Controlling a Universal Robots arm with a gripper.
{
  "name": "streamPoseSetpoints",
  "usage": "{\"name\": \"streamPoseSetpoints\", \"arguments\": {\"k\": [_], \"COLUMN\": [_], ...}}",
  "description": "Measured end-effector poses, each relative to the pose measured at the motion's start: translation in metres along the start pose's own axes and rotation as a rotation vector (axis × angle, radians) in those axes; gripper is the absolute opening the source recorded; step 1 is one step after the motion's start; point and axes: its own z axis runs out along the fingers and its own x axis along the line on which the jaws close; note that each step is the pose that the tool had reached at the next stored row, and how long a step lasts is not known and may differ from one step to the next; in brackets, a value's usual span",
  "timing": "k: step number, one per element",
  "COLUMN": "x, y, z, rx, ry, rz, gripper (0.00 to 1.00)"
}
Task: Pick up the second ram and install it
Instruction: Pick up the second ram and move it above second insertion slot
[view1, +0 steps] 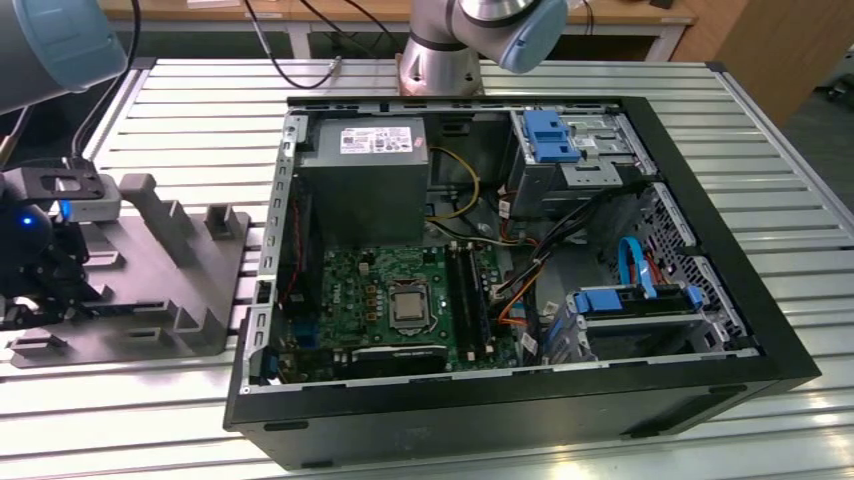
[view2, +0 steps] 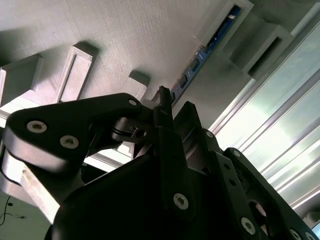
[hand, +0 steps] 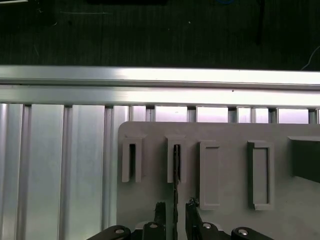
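Grey plastic holder (hand: 230, 131) on the bench (hand: 50, 165) keeps the one memory stick (hand: 176, 165) standing on edge in a slotted post (hand: 170, 160); the claw (hand: 175, 205) is spread, a finger (hand: 160, 216) either side, not pinching. The stick looks light, stiff and fragile, best gripped by its flat faces mid-length. I count one stick, two fingers, four slotted posts.
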Motion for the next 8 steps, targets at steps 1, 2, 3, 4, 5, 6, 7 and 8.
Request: {"name": "streamPoseSetpoints", "arguments": {"k": [1, 2, 3, 4, 5, 6, 7, 8], "x": [-0.0001, -0.0001, -0.0001, -0.0002, -0.0004, -0.0007, -0.0010, -0.0012], "y": [0.0000, 0.0001, 0.0000, 0.0000, 0.0000, 0.0000, 0.0000, 0.0000], "z": [0.0001, 0.0001, 0.0006, 0.0013, 0.0021, 0.0026, 0.0028, 0.0031], "rx": [0.0000, -0.0003, -0.0001, 0.0000, -0.0001, -0.0003, -0.0003, -0.0001], "ry": [0.0000, 0.0002, 0.0001, 0.0000, 0.0000, 0.0002, 0.0002, 0.0000], "rz": [0.000, 0.000, 0.000, 0.000, 0.000, 0.000, 0.000, 0.000], "gripper": [0.30, 0.30, 0.30, 0.30, 0.30, 0.30, 0.30, 0.30]}}
